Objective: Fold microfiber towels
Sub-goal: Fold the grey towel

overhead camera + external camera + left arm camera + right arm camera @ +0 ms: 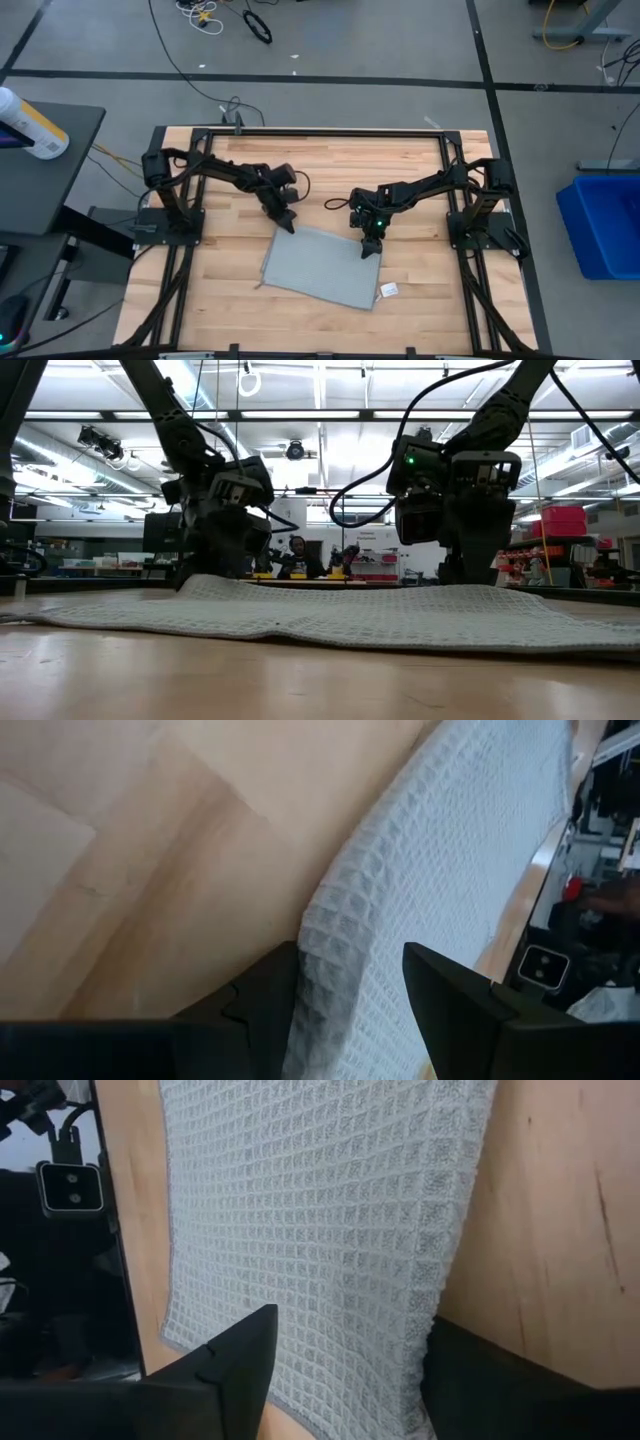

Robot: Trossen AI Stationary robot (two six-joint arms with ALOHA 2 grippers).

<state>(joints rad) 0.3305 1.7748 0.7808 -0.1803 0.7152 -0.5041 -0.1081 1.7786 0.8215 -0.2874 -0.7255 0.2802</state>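
Left gripper point(285, 222) down at far-left corner of grey waffle-weave towel point(322, 265) — fingers point(262, 1000) parted narrowly, straddling corner edge, cloth between them, not clamped. Towel lies flat and folded over on wooden bench point(220, 285), skewed, small white tag point(388, 289) at its near-right corner. Right gripper point(368, 245) down on towel's far-right corner — fingers point(235, 1355) spread wider, one over cloth, other just off its edge over bare wood. Low view: both grippers pressed low against cloth.
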